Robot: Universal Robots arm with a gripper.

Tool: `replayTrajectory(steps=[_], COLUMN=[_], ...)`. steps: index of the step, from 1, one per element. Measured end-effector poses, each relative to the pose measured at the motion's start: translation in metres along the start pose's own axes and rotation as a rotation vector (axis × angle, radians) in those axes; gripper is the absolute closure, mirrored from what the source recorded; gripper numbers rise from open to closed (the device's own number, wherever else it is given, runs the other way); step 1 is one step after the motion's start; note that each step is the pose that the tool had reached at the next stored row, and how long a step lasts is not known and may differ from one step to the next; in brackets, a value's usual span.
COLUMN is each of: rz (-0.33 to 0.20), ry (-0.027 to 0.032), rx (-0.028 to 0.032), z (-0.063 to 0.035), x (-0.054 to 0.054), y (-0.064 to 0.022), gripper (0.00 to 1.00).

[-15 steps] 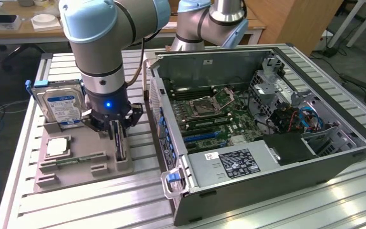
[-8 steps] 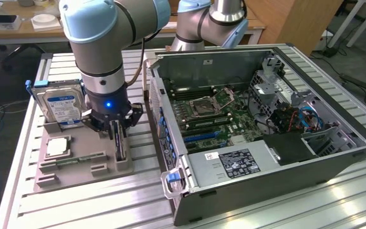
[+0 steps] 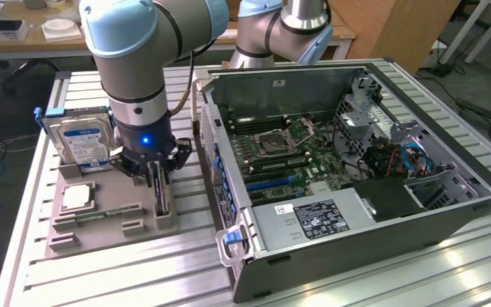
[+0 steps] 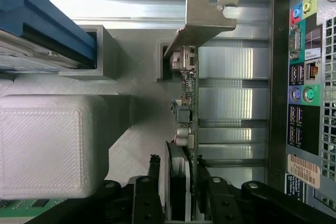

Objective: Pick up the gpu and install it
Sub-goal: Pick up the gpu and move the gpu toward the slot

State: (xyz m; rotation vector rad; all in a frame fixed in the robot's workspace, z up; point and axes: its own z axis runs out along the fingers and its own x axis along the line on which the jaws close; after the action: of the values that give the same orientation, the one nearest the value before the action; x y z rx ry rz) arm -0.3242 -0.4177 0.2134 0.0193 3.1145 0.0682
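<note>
**A:** Gripper [image 3: 155,181] was down over the grey holder [image 3: 100,231], and its black fingers [image 4: 147,200] were clamped on the gpu [image 4: 188,108], one on each face. That was a firm grip, with the fan side against one finger.

**B:** Where was the gpu sitting?

**A:** It stood on edge at the holder's side on the exterior view's right, just beside the open case [image 3: 357,252]. Its silver bracket [image 4: 202,17] was at the end away from the fingers, next to a grey post. I couldn't tell whether the card had left its slot.

**B:** Was there any writing to read?

**A:** Not much. A sticker [image 4: 313,43] on the case's rear panel read "Pro" above smaller print that I couldn't make out. Below the ports was a barcode label [image 4: 303,169], but its characters were too small to be sure of.

**B:** And the hard drive [image 3: 82,142]?

**A:** It stood upright at the holder's far corner. It had a blue-and-white label, but the text was unreadable. The power supply [image 3: 309,217] in the case carried a black label with white print, which was also illegible.

**B:** What else was on the holder?

**A:** A green memory stick [image 3: 100,215] stood on edge in its slots, apart from the gpu.
</note>
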Motion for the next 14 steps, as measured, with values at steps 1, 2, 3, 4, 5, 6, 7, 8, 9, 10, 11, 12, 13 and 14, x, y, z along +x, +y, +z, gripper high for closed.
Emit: replayTrajectory(steps=[1,2,3,4,5,6,7,8,9,10,11,12,13,14], rz=[0.000,0.000,0.000,0.000,0.000,0.000,0.000,0.000,0.000,0.000,0.000,0.000,0.000,0.000], ry=[0.0000,0.0000,0.0000,0.0000,0.0000,0.0000,0.0000,0.0000,0.0000,0.0000,0.0000,-0.0001,0.0001,0.0001], rx=[0.0000,0.0000,0.0000,0.0000,0.0000,0.0000,0.0000,0.0000,0.0000,0.0000,0.0000,0.0000,0.0000,0.0000], z=[0.0000,0.0000,0.0000,0.0000,0.0000,0.0000,0.0000,0.0000,0.0000,0.0000,0.0000,0.0000,0.0000,0.0000], x=[0.0000,0.0000,0.0000,0.0000,0.0000,0.0000,0.0000,0.0000,0.0000,0.0000,0.0000,0.0000,0.0000,0.0000], y=[0.0000,0.0000,0.0000,0.0000,0.0000,0.0000,0.0000,0.0000,0.0000,0.0000,0.0000,0.0000,0.0000,0.0000], gripper=[0.62,0.62,0.69,0.69,0.69,0.69,0.69,0.69,0.69,0.69,0.69,0.69,0.69,0.71])
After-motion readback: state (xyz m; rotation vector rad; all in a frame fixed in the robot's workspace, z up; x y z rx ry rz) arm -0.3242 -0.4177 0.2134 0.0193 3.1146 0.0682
